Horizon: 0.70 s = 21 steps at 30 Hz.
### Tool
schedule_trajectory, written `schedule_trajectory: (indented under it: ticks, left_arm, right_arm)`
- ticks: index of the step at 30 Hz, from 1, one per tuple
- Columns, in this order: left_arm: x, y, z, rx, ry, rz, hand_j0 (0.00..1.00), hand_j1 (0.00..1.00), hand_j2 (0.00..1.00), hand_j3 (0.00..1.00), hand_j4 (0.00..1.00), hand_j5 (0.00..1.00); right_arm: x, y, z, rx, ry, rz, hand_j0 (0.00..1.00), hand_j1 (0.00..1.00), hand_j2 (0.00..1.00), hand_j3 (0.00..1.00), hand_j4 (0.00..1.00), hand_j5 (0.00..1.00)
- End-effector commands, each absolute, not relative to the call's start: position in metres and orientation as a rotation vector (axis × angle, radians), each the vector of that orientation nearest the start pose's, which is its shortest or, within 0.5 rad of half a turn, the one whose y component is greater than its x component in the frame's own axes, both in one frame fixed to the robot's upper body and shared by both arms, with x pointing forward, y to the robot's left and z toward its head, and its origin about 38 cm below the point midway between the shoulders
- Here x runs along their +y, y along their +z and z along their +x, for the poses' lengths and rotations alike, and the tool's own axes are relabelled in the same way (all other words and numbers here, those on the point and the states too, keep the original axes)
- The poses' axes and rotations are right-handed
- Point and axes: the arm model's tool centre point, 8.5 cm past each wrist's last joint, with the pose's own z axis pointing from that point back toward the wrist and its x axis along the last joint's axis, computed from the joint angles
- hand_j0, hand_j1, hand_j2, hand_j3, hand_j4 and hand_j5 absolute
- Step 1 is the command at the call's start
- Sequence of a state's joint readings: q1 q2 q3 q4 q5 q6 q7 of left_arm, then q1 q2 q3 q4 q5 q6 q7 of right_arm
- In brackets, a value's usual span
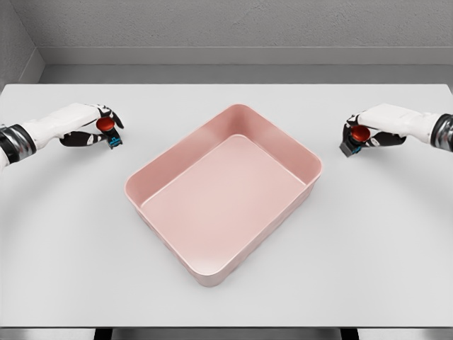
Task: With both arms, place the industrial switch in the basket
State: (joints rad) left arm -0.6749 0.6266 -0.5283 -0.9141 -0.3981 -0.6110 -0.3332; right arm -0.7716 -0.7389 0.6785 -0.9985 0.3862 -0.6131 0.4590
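Note:
A pink rectangular basket sits turned at an angle in the middle of the white table, with nothing inside it. My left hand is at the left of the table, fingers curled around an industrial switch with a red round button and a blue-black body. My right hand is at the right of the table, fingers curled around a second industrial switch of the same kind. Both hands are level with the basket's far corner and well apart from its walls.
The white table runs to a front edge near the bottom of the view. A grey wall stands behind the table's far edge.

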Motion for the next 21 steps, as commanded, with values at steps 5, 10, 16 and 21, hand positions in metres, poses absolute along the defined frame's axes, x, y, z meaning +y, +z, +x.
schedule_trajectory:
  ticks: [5,10,16,21]
  left_arm:
    - [0.363,0.150,0.490,-1.417,-1.587,0.437,0.50,0.50,0.50,0.50,0.50,0.50]
    - [0.361,0.152,0.490,-1.429,-1.586,0.434,0.50,0.50,0.50,0.50,0.50,0.50]
    - [0.360,0.160,0.493,-1.446,-1.586,0.445,0.50,0.50,0.50,0.50,0.50,0.50]
    - [0.359,0.168,0.494,-1.470,-1.582,0.449,0.50,0.50,0.50,0.50,0.50,0.50]
  right_arm:
    - [-0.379,0.202,0.487,-1.290,1.819,-0.495,0.42,0.42,0.42,0.42,0.42,0.42]
    - [-0.382,0.210,0.486,-1.296,1.829,-0.514,0.42,0.42,0.42,0.42,0.42,0.42]
    - [-0.377,0.223,0.481,-1.293,1.882,-0.518,0.42,0.42,0.42,0.42,0.42,0.42]
    - [-0.371,0.248,0.469,-1.317,1.965,-0.563,0.42,0.42,0.42,0.42,0.42,0.42]
